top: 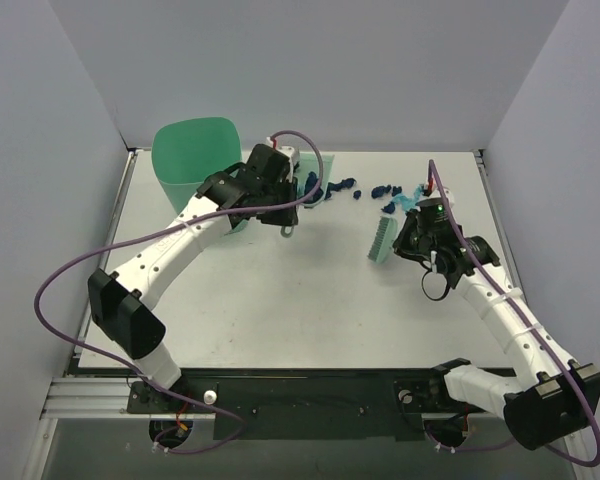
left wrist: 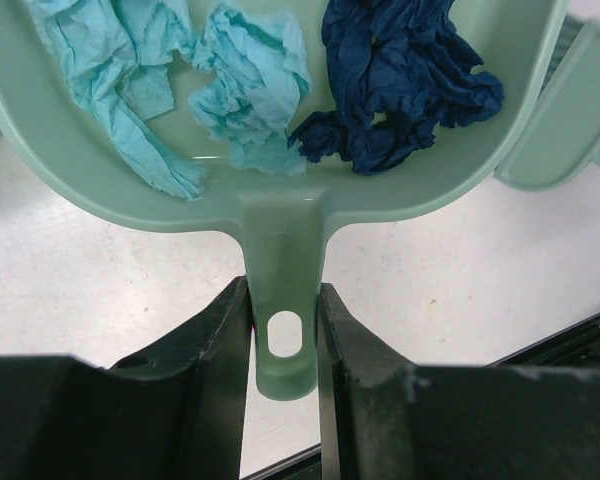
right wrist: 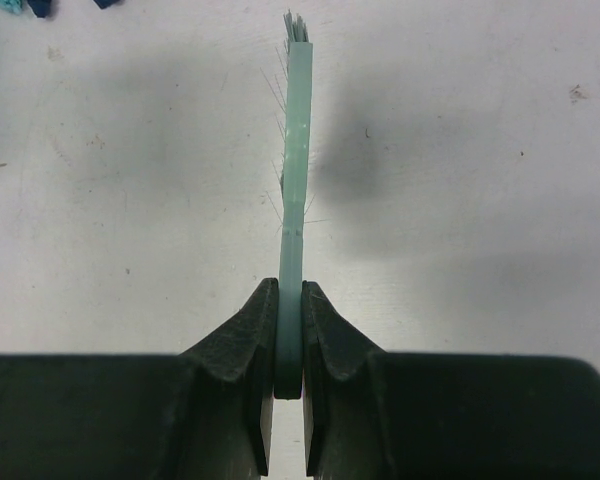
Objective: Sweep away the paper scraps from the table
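Left gripper pinches my dustpan holding three paper scraps, right gripper clamps the brush; I judge us partway, many lying unswept along the far edge of the table.

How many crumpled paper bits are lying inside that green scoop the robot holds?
3, in the dustpan, by the wrist view: turquoise scrap at left, second turquoise scrap in middle, navy scrap at right. More may hide above the view.

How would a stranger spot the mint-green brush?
On the flat white tabletop, look right of centre, near the navy and turquoise paper scraps. The mint-green bristled brush is pinched in the right gripper; the green dustpan, at left, carries scraps instead.
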Robot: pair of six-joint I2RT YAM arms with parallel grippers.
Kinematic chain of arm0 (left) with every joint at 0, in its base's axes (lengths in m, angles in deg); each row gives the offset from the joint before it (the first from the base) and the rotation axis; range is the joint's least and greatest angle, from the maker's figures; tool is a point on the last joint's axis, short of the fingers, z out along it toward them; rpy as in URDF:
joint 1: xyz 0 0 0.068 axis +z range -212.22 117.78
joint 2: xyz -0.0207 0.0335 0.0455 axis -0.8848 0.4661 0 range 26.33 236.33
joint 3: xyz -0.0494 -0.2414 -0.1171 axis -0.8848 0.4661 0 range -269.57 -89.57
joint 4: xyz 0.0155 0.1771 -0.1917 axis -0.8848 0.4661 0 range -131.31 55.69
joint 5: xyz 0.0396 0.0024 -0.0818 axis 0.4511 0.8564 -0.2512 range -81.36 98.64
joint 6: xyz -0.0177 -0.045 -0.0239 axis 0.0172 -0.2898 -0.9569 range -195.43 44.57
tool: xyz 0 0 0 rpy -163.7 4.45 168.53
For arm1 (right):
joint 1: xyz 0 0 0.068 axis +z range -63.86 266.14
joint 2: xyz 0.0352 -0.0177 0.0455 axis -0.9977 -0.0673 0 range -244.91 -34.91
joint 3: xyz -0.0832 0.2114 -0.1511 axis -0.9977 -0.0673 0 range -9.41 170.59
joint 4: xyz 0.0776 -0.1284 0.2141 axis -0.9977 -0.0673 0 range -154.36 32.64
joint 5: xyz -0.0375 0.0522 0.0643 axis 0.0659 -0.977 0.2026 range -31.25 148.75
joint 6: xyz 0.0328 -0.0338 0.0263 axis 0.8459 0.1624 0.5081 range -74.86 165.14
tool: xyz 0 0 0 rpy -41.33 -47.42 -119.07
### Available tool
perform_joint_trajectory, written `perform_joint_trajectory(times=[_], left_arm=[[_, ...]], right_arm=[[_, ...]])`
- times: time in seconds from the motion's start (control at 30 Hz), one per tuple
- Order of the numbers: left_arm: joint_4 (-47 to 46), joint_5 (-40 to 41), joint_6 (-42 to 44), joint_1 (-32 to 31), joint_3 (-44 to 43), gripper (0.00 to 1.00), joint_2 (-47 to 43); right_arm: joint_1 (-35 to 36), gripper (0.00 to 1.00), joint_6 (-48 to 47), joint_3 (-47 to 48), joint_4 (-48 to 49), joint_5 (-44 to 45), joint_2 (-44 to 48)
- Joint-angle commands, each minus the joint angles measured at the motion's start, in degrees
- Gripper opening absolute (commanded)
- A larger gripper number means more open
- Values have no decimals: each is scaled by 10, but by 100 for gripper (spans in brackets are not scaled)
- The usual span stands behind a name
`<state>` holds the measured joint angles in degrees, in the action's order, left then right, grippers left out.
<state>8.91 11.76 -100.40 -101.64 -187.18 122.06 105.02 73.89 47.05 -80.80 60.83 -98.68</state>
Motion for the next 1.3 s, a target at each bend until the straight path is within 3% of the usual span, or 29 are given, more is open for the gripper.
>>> perform_joint_trajectory(times=[0.0, 0.33, 0.73, 0.93, 1.27], left_arm=[[-12, -31, 2, 32, -63, 0, 6], [-16, -147, -17, 127, -172, 0, 53], [-98, -286, -102, 244, -182, 0, 66], [-178, -365, -175, 289, -137, 0, 53], [-423, -444, -337, 353, 48, 0, -7]], right_arm=[[11, 0, 7, -8, 16, -2, 22], [41, 0, 10, -18, 11, -2, 22], [56, 0, -1, -8, -5, 11, 12], [67, 0, -5, -2, -6, 16, 2], [77, 0, -12, 15, -15, 25, -6]])
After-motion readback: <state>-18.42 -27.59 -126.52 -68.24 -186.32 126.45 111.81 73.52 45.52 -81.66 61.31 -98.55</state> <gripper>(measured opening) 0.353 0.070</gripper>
